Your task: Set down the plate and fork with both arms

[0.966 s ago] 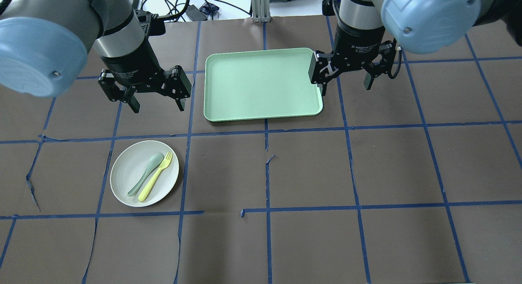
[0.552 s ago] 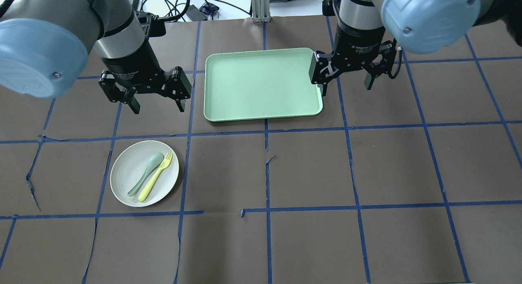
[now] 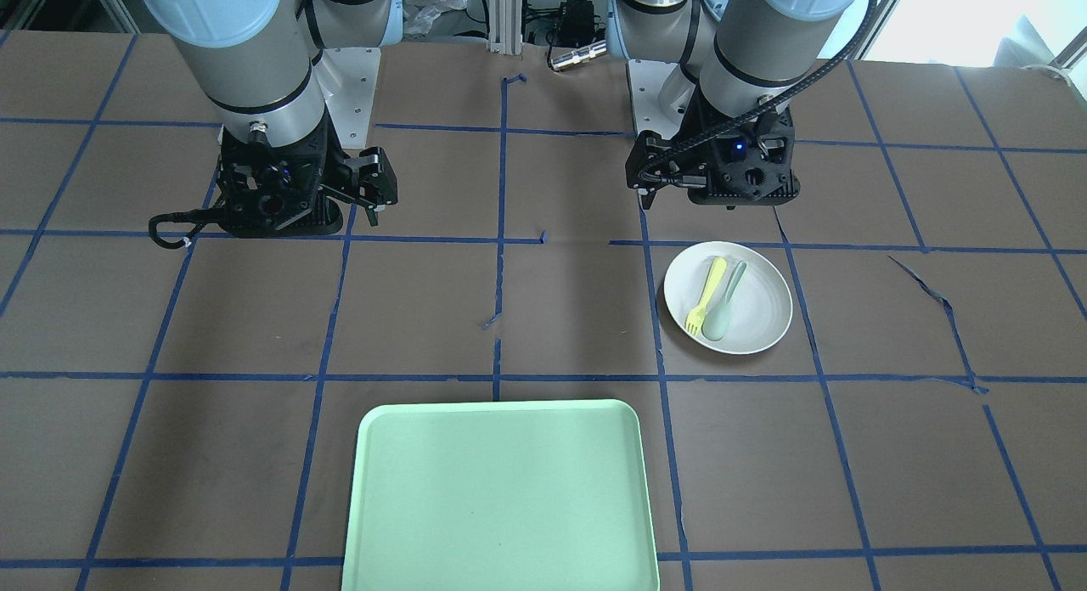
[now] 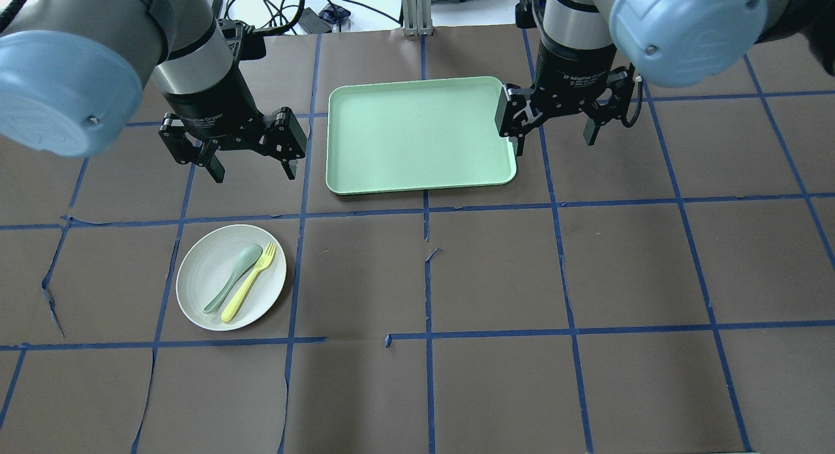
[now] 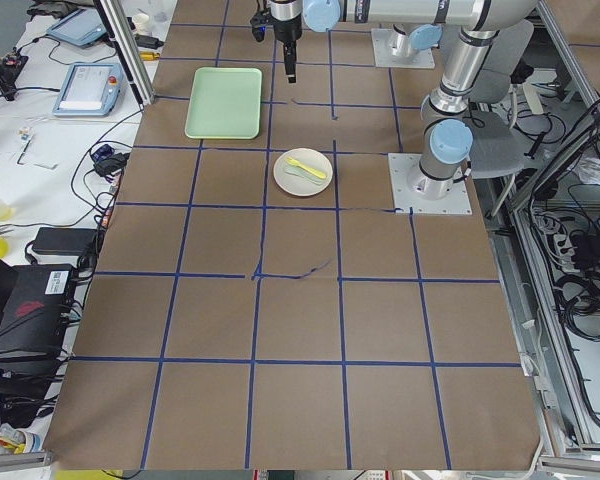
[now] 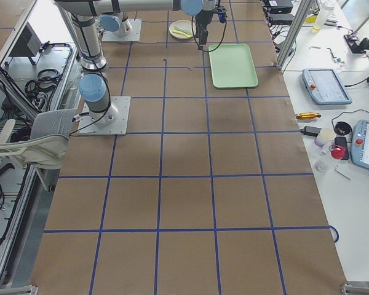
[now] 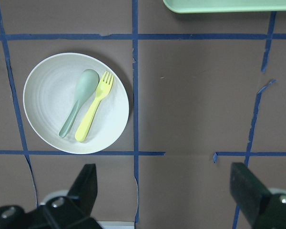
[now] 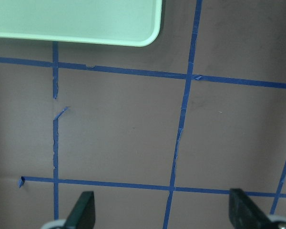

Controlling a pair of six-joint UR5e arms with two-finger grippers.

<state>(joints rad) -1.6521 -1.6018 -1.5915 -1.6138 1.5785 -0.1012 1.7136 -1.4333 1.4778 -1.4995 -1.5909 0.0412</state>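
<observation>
Bearing the fork (image 7: 93, 110), plate (image 7: 44, 94) shows left-wrist (not right-wrist).

Mint-green tray (image 4: 417, 137), grey-green spoon (image 7: 76, 106), blue-taped brown table (image 4: 496, 271)

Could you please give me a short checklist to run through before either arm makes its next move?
1. Left gripper open and empty: ok.
2. Right gripper open and empty: ok.
3. Small yellow plastic fork lying loose on the round white plate: ok.
4. Gap between fork and pale grey-green spoon: cannot tell, they lie close side by side.
5. Rectangular mint-green tray holds nothing: ok.
</observation>
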